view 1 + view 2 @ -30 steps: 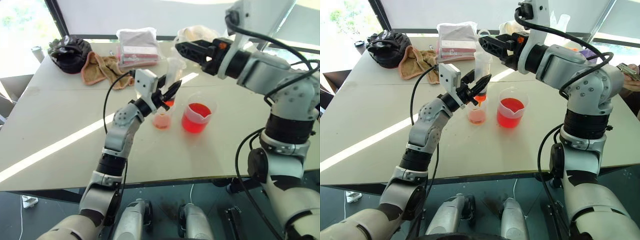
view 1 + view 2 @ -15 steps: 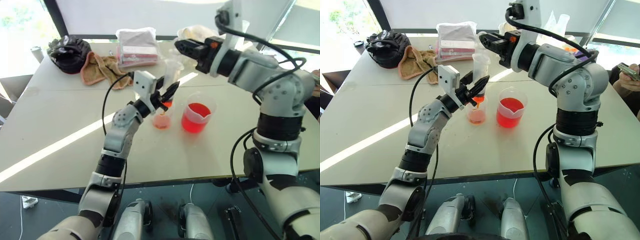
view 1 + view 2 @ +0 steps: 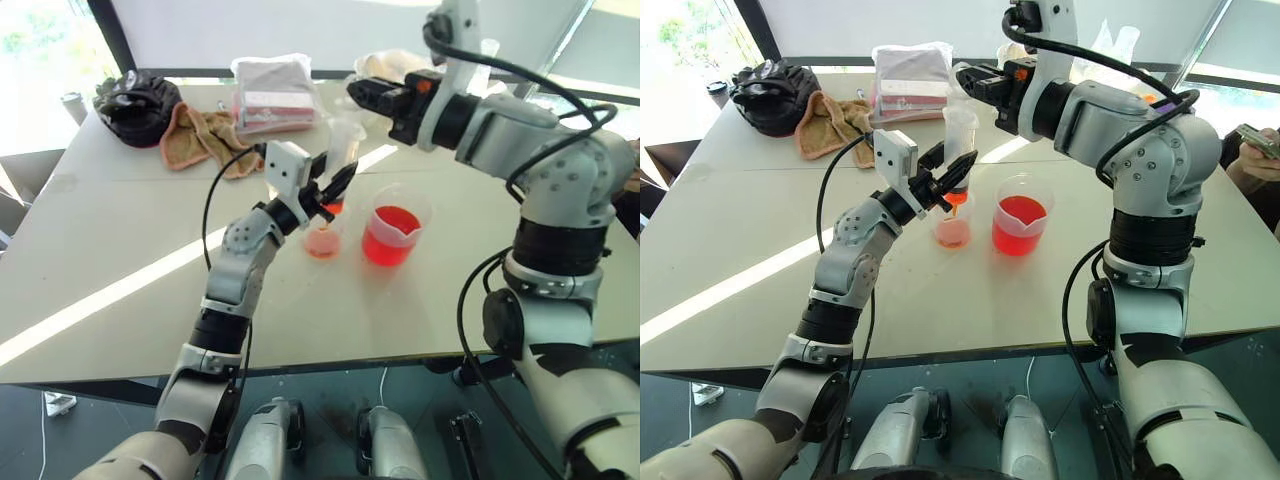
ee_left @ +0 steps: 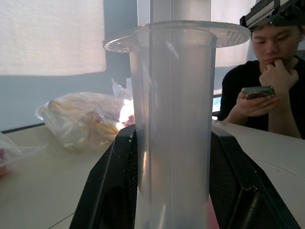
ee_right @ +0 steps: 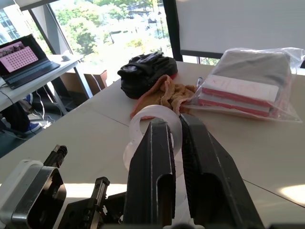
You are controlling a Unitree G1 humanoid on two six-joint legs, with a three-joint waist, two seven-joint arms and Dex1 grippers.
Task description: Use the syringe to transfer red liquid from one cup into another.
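Right wrist view: right gripper (image 5: 173,143) fingers now pinch plunger (image 5: 151,125).

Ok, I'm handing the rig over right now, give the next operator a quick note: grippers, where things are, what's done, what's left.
Left gripper: shut on the syringe barrel, upright, orange tip over the smaller cup.
Right gripper: shut on the plunger top.
Beaker beside the cup on the table, half full of red liquid.
Done: a little pale red sits in the smaller cup.
Left: probably press the plunger, then refill from the beaker.
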